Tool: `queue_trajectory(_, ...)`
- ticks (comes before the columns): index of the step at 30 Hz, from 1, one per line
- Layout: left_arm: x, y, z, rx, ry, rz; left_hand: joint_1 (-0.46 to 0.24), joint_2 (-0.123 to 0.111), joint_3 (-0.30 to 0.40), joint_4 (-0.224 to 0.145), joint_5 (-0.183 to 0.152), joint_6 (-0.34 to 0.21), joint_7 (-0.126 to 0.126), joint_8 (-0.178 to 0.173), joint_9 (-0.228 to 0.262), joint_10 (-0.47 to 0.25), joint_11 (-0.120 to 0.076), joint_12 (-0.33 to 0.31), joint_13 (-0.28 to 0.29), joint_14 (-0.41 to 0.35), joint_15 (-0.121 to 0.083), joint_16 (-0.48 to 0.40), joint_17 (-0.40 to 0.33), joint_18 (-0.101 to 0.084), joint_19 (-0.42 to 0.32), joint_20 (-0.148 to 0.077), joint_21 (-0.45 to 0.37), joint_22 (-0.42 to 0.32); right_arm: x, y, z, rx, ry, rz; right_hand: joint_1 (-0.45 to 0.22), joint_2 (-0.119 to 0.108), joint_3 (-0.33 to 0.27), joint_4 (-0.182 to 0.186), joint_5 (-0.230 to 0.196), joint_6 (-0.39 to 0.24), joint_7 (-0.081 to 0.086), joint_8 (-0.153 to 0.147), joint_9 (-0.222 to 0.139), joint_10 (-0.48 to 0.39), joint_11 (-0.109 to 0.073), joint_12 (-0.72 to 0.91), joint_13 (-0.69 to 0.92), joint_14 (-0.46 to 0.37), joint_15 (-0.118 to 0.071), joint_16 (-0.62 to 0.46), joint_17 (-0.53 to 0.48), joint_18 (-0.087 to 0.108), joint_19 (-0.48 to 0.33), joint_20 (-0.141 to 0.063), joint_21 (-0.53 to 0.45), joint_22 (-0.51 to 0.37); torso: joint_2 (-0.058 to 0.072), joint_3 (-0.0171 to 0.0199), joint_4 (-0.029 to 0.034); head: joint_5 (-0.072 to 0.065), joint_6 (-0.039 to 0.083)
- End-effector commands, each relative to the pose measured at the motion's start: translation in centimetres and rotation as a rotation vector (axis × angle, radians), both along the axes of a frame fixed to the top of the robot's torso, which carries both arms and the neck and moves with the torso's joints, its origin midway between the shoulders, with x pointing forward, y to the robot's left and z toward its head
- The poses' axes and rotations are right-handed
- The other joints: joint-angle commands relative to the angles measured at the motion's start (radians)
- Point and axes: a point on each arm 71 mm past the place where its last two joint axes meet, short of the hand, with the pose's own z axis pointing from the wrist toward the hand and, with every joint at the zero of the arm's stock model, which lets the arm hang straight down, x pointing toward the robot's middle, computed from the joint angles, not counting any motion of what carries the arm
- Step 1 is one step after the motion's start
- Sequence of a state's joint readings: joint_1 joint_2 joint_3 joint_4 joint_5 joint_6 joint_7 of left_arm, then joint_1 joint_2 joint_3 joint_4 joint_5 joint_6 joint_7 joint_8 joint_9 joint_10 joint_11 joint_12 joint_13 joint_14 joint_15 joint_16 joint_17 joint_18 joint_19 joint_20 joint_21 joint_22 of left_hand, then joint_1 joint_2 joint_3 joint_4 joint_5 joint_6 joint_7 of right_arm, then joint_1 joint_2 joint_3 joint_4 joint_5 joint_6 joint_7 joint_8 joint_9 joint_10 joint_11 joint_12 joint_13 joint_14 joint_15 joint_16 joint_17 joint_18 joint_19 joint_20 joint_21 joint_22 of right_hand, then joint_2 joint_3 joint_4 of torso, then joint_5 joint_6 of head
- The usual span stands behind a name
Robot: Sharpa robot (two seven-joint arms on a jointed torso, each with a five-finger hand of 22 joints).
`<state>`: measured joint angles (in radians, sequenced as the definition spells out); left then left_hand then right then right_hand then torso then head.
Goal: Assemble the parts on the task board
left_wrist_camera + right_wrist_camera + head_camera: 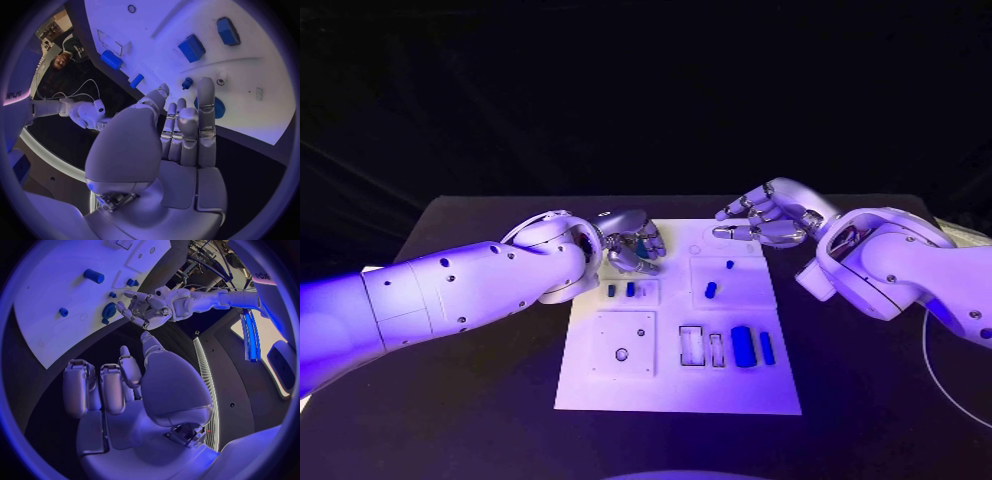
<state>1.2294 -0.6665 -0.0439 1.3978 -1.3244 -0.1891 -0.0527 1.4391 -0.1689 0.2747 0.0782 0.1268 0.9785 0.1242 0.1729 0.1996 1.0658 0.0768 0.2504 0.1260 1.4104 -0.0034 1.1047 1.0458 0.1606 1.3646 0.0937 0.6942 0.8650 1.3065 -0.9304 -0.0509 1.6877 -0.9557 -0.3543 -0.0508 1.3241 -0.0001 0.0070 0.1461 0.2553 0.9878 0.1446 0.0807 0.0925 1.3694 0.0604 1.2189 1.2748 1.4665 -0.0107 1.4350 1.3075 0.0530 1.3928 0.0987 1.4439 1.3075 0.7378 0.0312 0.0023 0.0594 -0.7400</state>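
Spanning the middle of the black table (pixel 473 420), the white task board (pixel 678 385) carries the work, and both white arms reach in over its far end. The left hand (pixel 632 246) hovers low over the board's far left corner, its fingers (pixel 206 107) stretched out nearly straight and close together in the left wrist view, with nothing between them; a round blue part (pixel 217 107) lies on the board just beyond the fingertips, partly hidden by them, and whether they touch it I cannot tell. The right hand (pixel 769 222) hangs above the far right corner, fingers (pixel 78 387) loosely curled and apart, holding nothing, well clear of any piece. Nearer the robot, a thick blue cylinder (pixel 743 346) and a thinner blue bar (pixel 766 347) lie side by side beside two outlined slots (pixel 691 345), while a small blue peg (pixel 711 290) sits in the square panel mid-board and two small blue pieces (pixel 629 290) rest just on the robot's side of the left hand. By my reading the step in hand is the left hand's approach to the round part at the far left, before any grasp. The next move would call for lowering a little, spreading the fingers enough to get around that part's rim, and closing without pushing it across the smooth board.
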Motion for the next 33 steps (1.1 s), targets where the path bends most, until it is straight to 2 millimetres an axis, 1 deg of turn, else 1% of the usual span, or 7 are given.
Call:
queue_trajectory(1, 0.0, -0.6, -0.4, 0.09, -0.055, -0.046, -0.004, 0.002, -0.001, 0.003, -0.002, 0.027, -0.002, -0.013, -0.016, 0.02, -0.003, -0.01, -0.015, 0.045, -0.003, 0.12, 0.103, -0.038, 0.058, -0.005, 0.192, 0.154, -0.1, 0.2, 0.0, -0.002, 0.001, 0.018, 0.008, -0.001, -0.006, -0.003, 0.006, 0.007, 0.0, 0.002, 0.0, -0.003, -0.003, -0.002, -0.001, 0.053, -0.004, -0.004, 0.012, 0.007, -0.005, -0.002, -0.006, 0.018, 0.001, -0.0003, -0.0003, -0.001, -0.002)
queue_trajectory(3, 0.1, -0.8, -0.6, 0.107, -0.051, -0.045, -0.008, 0.0, -0.002, 0.006, -0.004, 0.038, 0.0, -0.019, -0.024, 0.027, -0.003, -0.017, -0.022, 0.062, -0.005, 0.171, 0.15, -0.051, 0.077, -0.006, 0.274, 0.223, -0.1, 0.2, 0.0, -0.002, 0.001, 0.018, 0.008, -0.001, -0.006, -0.003, 0.006, 0.007, 0.0, 0.002, 0.0, -0.003, -0.003, -0.002, -0.001, 0.053, -0.004, -0.004, 0.012, 0.007, -0.005, -0.002, -0.006, 0.018, 0.0, 0.0, 0.0002, -0.001, -0.003)
queue_trajectory(5, 0.2, -1.0, -0.8, 0.118, -0.051, -0.043, -0.009, 0.001, 0.0, 0.008, -0.003, 0.048, -0.001, -0.027, -0.032, 0.033, -0.003, -0.026, -0.029, 0.073, -0.006, 0.204, 0.18, -0.059, 0.089, -0.007, 0.329, 0.27, -0.1, 0.2, 0.0, -0.002, 0.001, 0.018, 0.008, -0.001, -0.006, -0.003, 0.006, 0.007, 0.0, 0.002, 0.0, -0.003, -0.003, -0.002, -0.001, 0.053, -0.004, -0.004, 0.012, 0.007, -0.005, -0.002, -0.006, 0.018, 0.0, -0.0003, 0.0006, -0.001, -0.004)
queue_trajectory(8, 0.4, -1.3, -1.0, 0.13, -0.058, -0.038, -0.006, 0.003, 0.007, 0.008, -0.003, 0.058, -0.001, -0.035, -0.041, 0.038, -0.003, -0.037, -0.038, 0.082, -0.008, 0.225, 0.192, -0.07, 0.103, -0.007, 0.397, 0.326, -0.1, 0.3, 0.0, -0.002, 0.001, 0.02, 0.008, -0.001, -0.006, -0.003, 0.006, 0.007, 0.0, 0.002, 0.0, -0.003, -0.003, -0.002, -0.001, 0.053, -0.004, -0.004, 0.012, 0.007, -0.005, -0.002, -0.006, 0.018, 0.001, -0.0005, 0.0004, -0.002, -0.003)
queue_trajectory(11, 0.5, -1.5, -1.0, 0.139, -0.065, -0.031, 0.001, 0.009, 0.018, 0.006, -0.002, 0.065, 0.0, -0.039, -0.046, 0.046, -0.005, -0.043, -0.042, 0.089, -0.01, 0.233, 0.194, -0.076, 0.114, -0.009, 0.442, 0.362, -0.1, 0.3, -0.1, -0.002, 0.001, 0.021, 0.008, -0.001, -0.006, -0.003, 0.006, 0.007, 0.0, 0.002, 0.0, -0.003, -0.003, -0.002, -0.001, 0.053, -0.004, -0.004, 0.012, 0.007, -0.005, -0.002, -0.006, 0.018, 0.0, -0.0006, 0.0, -0.002, -0.004)
queue_trajectory(18, 0.7, -1.7, -1.3, 0.167, -0.059, -0.017, 0.016, 0.016, 0.052, -0.002, 0.0, 0.077, 0.0, -0.047, -0.055, 0.055, -0.006, -0.058, -0.052, 0.095, -0.011, 0.24, 0.192, -0.081, 0.121, -0.011, 0.475, 0.391, -0.1, 0.3, -0.1, -0.002, 0.002, 0.022, 0.011, 0.0, -0.005, -0.003, 0.006, 0.007, 0.0, 0.002, 0.0, -0.002, -0.003, -0.001, 0.0, 0.054, -0.004, -0.004, 0.013, 0.007, -0.004, -0.002, -0.006, 0.019, -0.001, 0.0003, 0.0005, -0.003, -0.007)
queue_trajectory(33, 0.8, -1.6, -1.7, 0.225, -0.018, 0.007, 0.008, 0.003, 0.081, -0.006, -0.002, 0.082, 0.0, -0.06, -0.066, 0.048, -0.001, -0.08, -0.059, 0.093, -0.008, 0.232, 0.17, -0.082, 0.119, -0.01, 0.486, 0.404, -0.1, 0.4, -0.1, -0.003, 0.004, 0.023, 0.011, 0.0, -0.005, -0.003, 0.006, 0.007, 0.0, 0.002, 0.0, -0.002, -0.003, -0.001, 0.0, 0.054, -0.004, -0.004, 0.013, 0.007, -0.004, -0.002, -0.006, 0.019, -0.001, -0.0003, 0.0008, -0.003, -0.01)
